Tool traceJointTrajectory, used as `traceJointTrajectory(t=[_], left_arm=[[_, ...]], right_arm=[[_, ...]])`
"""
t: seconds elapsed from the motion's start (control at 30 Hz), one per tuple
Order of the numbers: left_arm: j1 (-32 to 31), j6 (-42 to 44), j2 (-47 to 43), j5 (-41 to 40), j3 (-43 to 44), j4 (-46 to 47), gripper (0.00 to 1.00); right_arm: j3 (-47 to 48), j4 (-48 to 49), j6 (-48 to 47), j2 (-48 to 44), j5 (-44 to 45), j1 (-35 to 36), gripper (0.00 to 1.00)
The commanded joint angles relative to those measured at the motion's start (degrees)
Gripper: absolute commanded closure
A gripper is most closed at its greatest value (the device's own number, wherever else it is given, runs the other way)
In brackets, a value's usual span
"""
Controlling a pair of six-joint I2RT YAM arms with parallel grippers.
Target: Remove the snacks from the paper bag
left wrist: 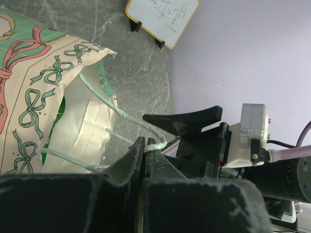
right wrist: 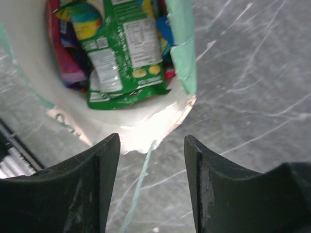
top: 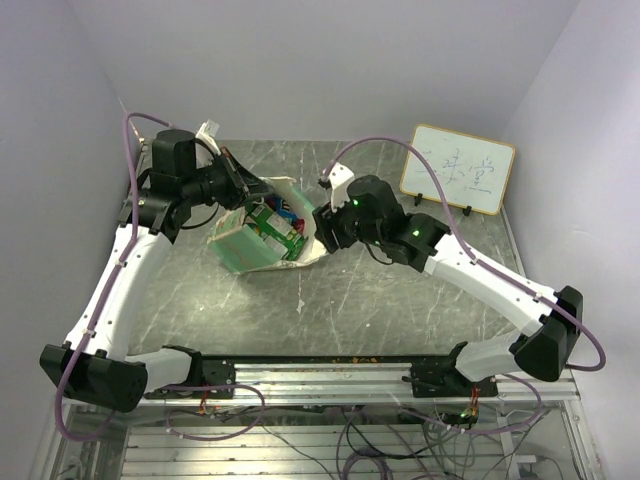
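The mint-green paper bag [top: 240, 246] lies on its side on the table, mouth toward the right. Snacks [top: 277, 226] show inside it; in the right wrist view a green packet [right wrist: 125, 53] lies on purple, pink and blue ones within the cream lining. My left gripper [left wrist: 145, 141] is shut on a pale green string handle [left wrist: 156, 144] of the bag [left wrist: 34, 92] and holds it up by the mouth. My right gripper [right wrist: 151, 141] is open and empty just outside the bag's mouth [right wrist: 160, 114], with a loose string handle [right wrist: 138, 187] between its fingers.
A small whiteboard [top: 458, 168] with yellow frame stands at the back right, also in the left wrist view [left wrist: 163, 19]. The grey marble tabletop [top: 380, 310] stretches in front of the bag. Walls close in on left, back and right.
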Motion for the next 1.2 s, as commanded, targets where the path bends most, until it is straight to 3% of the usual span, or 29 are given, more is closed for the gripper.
traceJointTrajectory(t=[0.0,0.1,0.37,0.5,0.67,0.83,1.0,1.17], left_arm=[[-0.2,-0.3,-0.5,1.5,0.1,2.5,0.93],[-0.2,0.5,0.0,0.8,1.1,2.7,0.93],[-0.1,1.9,0.7,-7.0,2.8,6.0,0.93],[-0.2,0.9,1.7,-4.7,0.4,10.4,0.93],[-0.2,0.9,2.6,-0.9,1.2,6.1,0.93],[-0.2,0.2,2.5,0.1,1.8,3.1,0.93],[-0.2,3.1,2.8,-2.3,1.6,-1.9,0.93],[-0.2,1.0,3.5,-2.8,4.7,-3.6,0.93]], right_arm=[[0.5,5.8,-7.5,-1.1,7.6,-0.3,0.44],[-2.6,4.5,-7.8,-3.0,7.2,-0.4,0.41],[-15.4,5.3,6.1,-13.1,3.3,-0.5,0.13],[-19.5,10.1,5.2,-15.8,1.2,-0.6,0.12],[-19.4,15.3,-0.7,-12.5,-3.3,-0.3,0.22],[-24.3,29.7,-10.8,-11.9,-14.5,-0.2,0.38],[-29.5,41.6,-14.2,-7.9,-13.2,-0.2,0.44],[-27.7,42.7,-17.7,-2.0,-14.4,-0.2,0.51]])
